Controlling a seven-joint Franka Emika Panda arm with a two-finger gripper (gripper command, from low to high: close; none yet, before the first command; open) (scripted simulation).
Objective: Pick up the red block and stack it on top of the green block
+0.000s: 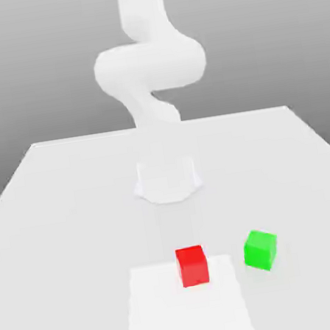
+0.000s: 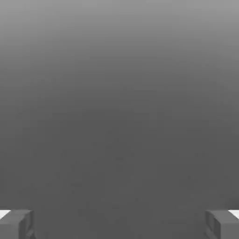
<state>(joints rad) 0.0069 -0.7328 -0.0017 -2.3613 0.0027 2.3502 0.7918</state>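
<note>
Blocks number two, as we count them: one small red cube (image 1: 192,265) and one small green cube (image 1: 260,250), both resting near us on the white table (image 1: 62,205), green just to the exterior view's right. One white arm (image 1: 149,66) rises behind. We see its gripper (image 2: 119,224) spread wide, grasping nothing.

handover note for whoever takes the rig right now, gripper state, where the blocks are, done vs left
Gripper: open, fingers wide apart, nothing between them.
Red block: on the table, at the far edge of a lighter square patch.
Green block: on the table beside it, toward the exterior view's right, apart from it and turned at an angle.
Done: nothing, neither block touched.
Left: grasp the red block, lift it, set it on the green block.
</note>
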